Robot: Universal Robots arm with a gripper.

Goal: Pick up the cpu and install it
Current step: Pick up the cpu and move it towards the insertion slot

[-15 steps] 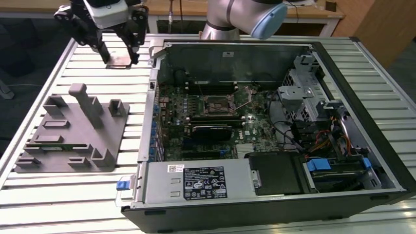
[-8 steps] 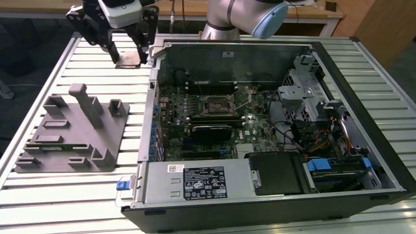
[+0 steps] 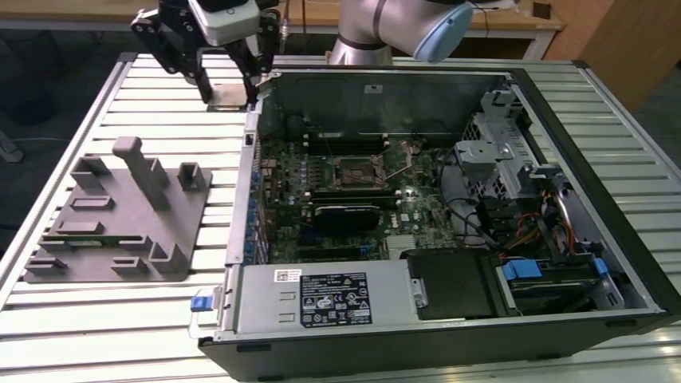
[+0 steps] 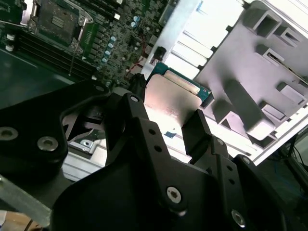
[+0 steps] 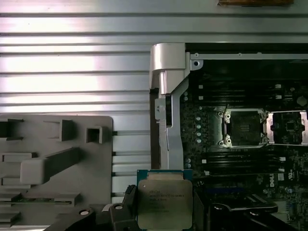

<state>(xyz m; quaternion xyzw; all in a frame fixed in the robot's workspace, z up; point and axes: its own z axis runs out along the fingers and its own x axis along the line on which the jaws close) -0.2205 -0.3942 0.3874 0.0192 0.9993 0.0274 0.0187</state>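
Observation:
The cpu (image 3: 228, 96), a flat square chip with a silvery top and a green rim, hangs above the slatted table just outside the computer case's back corner on the exterior view's left. My gripper (image 3: 226, 86) is shut on it, one black finger on each side. The first wrist view looks down on the cpu's (image 5: 164, 202) metal top. In the second wrist view the cpu (image 4: 171, 97) sits between the fingers (image 4: 198, 128). The motherboard's open cpu socket (image 3: 353, 170) lies inside the case and shows in both wrist views (image 5: 243, 127) (image 4: 58, 19).
The open computer case (image 3: 580, 120) lies on its side on the slatted metal table (image 3: 159, 128). A grey plastic fixture tray (image 3: 117, 215) with upright posts rests on the exterior view's left. A black heatsink block (image 3: 346, 217) sits below the socket, and drive cages and cables (image 3: 521, 199) fill the case's other side.

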